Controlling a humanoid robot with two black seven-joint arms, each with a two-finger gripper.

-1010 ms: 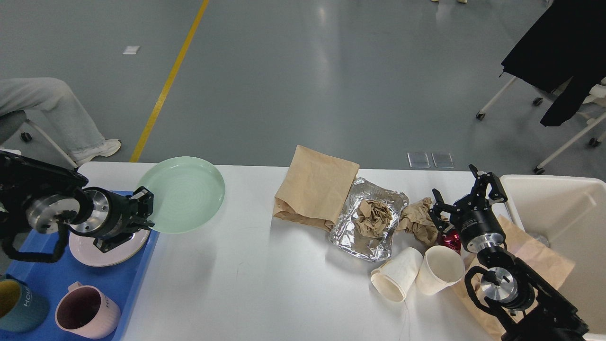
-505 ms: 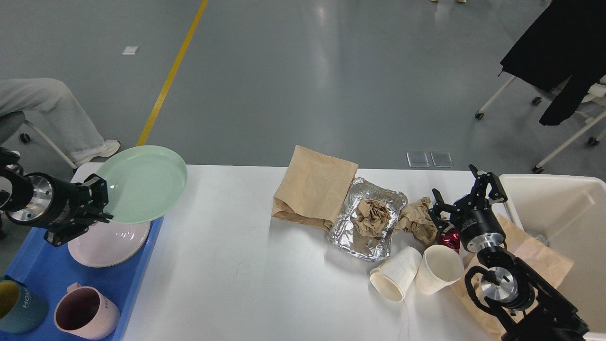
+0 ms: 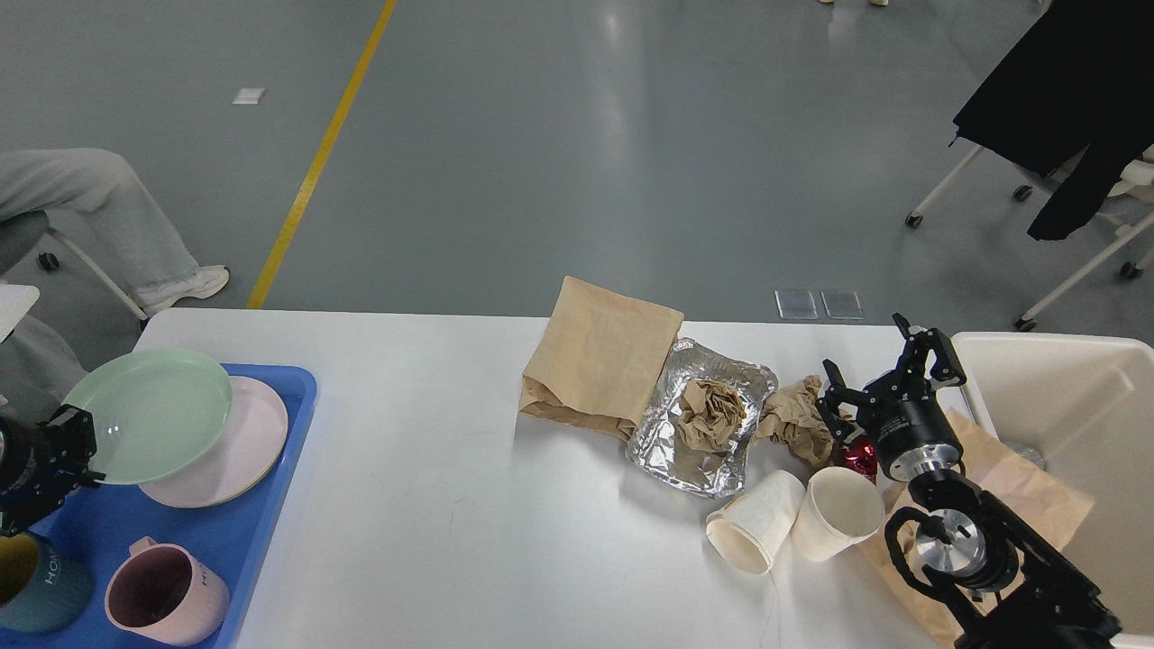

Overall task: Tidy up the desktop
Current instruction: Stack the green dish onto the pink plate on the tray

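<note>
Table (image 3: 451, 559): plain white, matte. Tray (image 3: 270, 505) at 9 o'clock: solid blue. Upper plate (image 3: 149, 415): pale mint green; lower plate (image 3: 257, 433): pale pink. Mug (image 3: 162, 604) at 8 o'clock: dusty pink; second mug (image 3: 36, 586): teal outside, yellow inside, white lettering. Paper bag (image 3: 599, 356): plain kraft brown. Foil container (image 3: 703, 433): creased silver, brown crumpled paper seen within. Two paper cups (image 3: 798, 518): off-white. Small object (image 3: 856, 455) at 3 o'clock: glossy red. Bin (image 3: 1064, 406): cream. Claws, left (image 3: 54, 460) and right (image 3: 888, 374): black.

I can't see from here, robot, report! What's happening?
Left gripper holding green plate over blue tray. Right gripper open. Desktop: trash remains.
</note>
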